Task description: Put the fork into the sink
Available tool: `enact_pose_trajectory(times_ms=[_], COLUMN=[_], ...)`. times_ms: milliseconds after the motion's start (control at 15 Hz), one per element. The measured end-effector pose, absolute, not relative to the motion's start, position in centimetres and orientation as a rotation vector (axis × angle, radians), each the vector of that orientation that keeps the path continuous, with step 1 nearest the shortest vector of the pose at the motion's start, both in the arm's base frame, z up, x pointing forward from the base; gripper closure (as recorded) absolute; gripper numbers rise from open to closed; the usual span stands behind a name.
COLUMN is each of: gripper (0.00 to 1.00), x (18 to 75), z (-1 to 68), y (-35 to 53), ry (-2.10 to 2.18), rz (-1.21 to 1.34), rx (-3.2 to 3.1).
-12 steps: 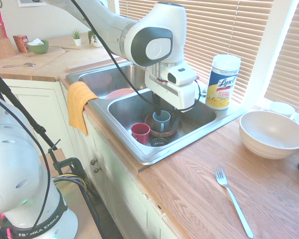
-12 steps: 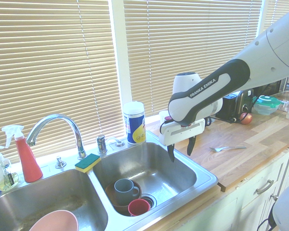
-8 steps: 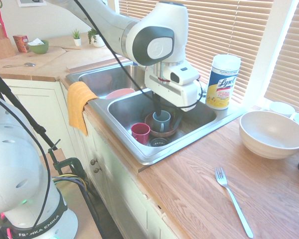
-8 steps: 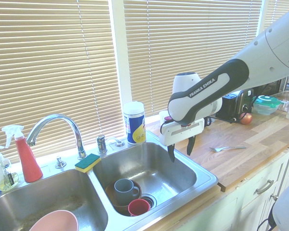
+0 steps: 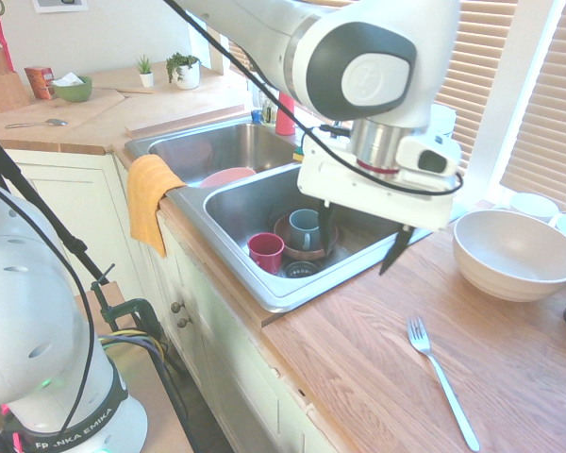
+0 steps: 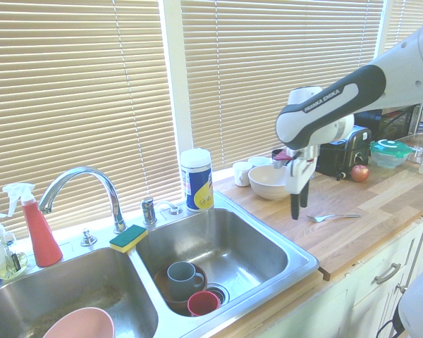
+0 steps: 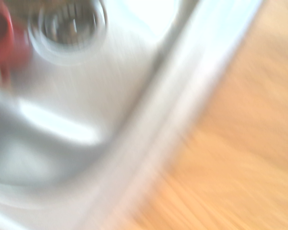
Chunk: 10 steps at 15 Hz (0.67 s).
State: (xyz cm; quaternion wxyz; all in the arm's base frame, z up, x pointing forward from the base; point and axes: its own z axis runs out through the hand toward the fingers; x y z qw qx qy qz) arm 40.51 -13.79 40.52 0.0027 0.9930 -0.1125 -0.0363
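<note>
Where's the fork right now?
The fork lies flat on the wooden counter, right of the sink and in front of the white bowl in the first exterior view.

Counter layout — sink (image 5: 228, 247) set into the worktop (image 5: 377, 359), two basins side by side. Basin nearer the fork: a mug (image 5: 304, 227) standing in a bowl (image 5: 307, 249), a cup (image 5: 265, 252) just beside it, drain (image 7: 69, 25) near both. Fork (image 5: 441, 378) flat on the worktop, well apart from the sink, with a large bowl (image 5: 515, 255) behind it. Gripper (image 6: 297, 211) above the worktop — between sink edge and fork. Wipes canister (image 6: 196, 179) behind the sink; cloth (image 5: 151, 198) draped over its front edge.
</note>
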Motion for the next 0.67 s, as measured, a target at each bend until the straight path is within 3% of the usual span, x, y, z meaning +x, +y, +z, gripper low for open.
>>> enact_pose_trajectory(times_ms=[267,667], gripper=[0.00,0.00], x=[39.8,41.4], z=[39.5,34.6], y=[-22.8,-27.3], ry=[0.008,0.344], rz=[-0.067,-0.031], rx=[3.105,3.041])
